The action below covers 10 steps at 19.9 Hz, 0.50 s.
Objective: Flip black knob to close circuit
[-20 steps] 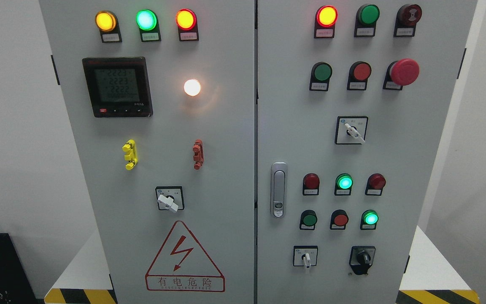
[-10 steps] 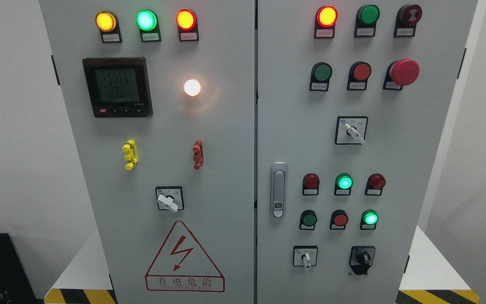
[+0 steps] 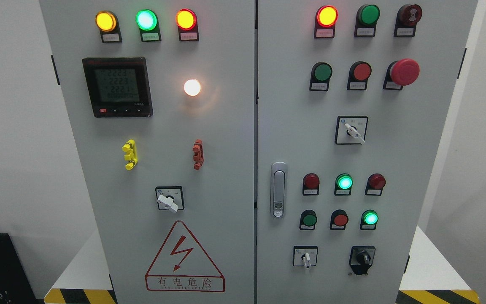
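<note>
The black knob (image 3: 362, 258) sits at the lower right of the right cabinet door (image 3: 395, 160), on a black-edged pale square plate, its handle pointing roughly straight down. To its left is a white-handled selector switch (image 3: 306, 257). Above them, one row holds a dark red lamp, a lit green lamp (image 3: 344, 182) and another dark red lamp. The row below holds a green and a red button and a lit green lamp (image 3: 370, 218). Neither of my hands shows anywhere in the head view.
A grey two-door electrical cabinet fills the view. The left door (image 3: 217, 169) carries a digital meter (image 3: 117, 87), lit pilot lamps, yellow and red clips, a white selector (image 3: 168, 200) and a warning triangle (image 3: 184, 259). A red mushroom stop button (image 3: 404, 71) and a door latch (image 3: 278, 190) are on the right door.
Only the meter's digits flicker; nothing else has moved.
</note>
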Each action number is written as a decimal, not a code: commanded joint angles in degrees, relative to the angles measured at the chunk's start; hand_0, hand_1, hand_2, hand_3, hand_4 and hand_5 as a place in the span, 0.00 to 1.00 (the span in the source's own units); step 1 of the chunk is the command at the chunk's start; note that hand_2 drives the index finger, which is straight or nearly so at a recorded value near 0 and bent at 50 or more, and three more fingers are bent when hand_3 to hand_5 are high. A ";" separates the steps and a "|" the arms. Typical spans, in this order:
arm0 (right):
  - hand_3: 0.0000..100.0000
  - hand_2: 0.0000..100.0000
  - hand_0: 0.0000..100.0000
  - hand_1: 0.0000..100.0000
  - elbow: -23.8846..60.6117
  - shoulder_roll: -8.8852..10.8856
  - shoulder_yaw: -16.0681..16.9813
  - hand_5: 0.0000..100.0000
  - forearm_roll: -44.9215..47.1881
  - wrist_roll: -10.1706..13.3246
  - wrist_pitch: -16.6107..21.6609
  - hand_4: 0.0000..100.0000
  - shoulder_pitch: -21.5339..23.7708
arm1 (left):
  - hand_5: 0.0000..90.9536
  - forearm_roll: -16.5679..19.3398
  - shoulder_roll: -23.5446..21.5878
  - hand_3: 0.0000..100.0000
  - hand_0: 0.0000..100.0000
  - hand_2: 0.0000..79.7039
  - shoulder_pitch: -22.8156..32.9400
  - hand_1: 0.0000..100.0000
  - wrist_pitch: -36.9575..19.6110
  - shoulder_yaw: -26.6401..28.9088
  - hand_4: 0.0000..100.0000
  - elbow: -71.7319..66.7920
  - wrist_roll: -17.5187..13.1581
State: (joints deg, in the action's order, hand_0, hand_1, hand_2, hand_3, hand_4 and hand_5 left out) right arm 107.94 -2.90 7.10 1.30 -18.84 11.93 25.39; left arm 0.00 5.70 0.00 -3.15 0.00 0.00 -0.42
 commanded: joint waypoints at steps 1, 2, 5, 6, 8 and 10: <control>0.79 0.50 0.00 0.25 9.92 0.09 1.78 0.69 -0.33 0.20 -0.15 0.71 -1.83 | 0.00 -0.44 -0.08 0.05 0.00 0.00 1.93 0.00 -0.01 0.62 0.03 1.93 -0.02; 0.80 0.51 0.00 0.26 9.74 0.09 2.13 0.69 -1.20 0.29 -0.15 0.71 -2.27 | 0.00 -0.44 0.01 0.05 0.00 0.00 1.93 0.00 -0.01 0.62 0.03 1.93 -0.02; 0.80 0.56 0.00 0.29 9.39 0.00 2.74 0.70 -4.19 0.73 -0.15 0.72 -3.51 | 0.00 -0.44 0.01 0.05 0.00 0.00 1.93 0.00 -0.01 0.62 0.03 1.93 -0.02; 0.80 0.57 0.00 0.31 9.22 0.09 3.18 0.71 -4.63 0.73 -0.15 0.72 -3.68 | 0.00 -0.44 -0.08 0.05 0.00 0.00 1.93 0.00 -0.01 0.62 0.03 1.93 -0.02; 0.81 0.60 0.00 0.31 9.13 0.09 3.36 0.72 -5.51 0.91 -0.15 0.73 -3.86 | 0.00 -0.44 0.01 0.05 0.00 0.00 1.93 0.00 -0.01 0.62 0.03 1.93 -0.02; 0.81 0.61 0.00 0.32 9.13 0.09 3.36 0.73 -7.00 2.13 -0.15 0.73 -3.86 | 0.00 -0.44 0.01 0.05 0.00 0.00 1.93 0.00 -0.01 0.62 0.03 1.93 -0.02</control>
State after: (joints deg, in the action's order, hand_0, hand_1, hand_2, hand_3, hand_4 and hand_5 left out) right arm 113.54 -2.86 8.80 -2.71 -17.63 11.76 22.49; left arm 0.00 5.70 0.00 -3.15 0.00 0.00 -0.42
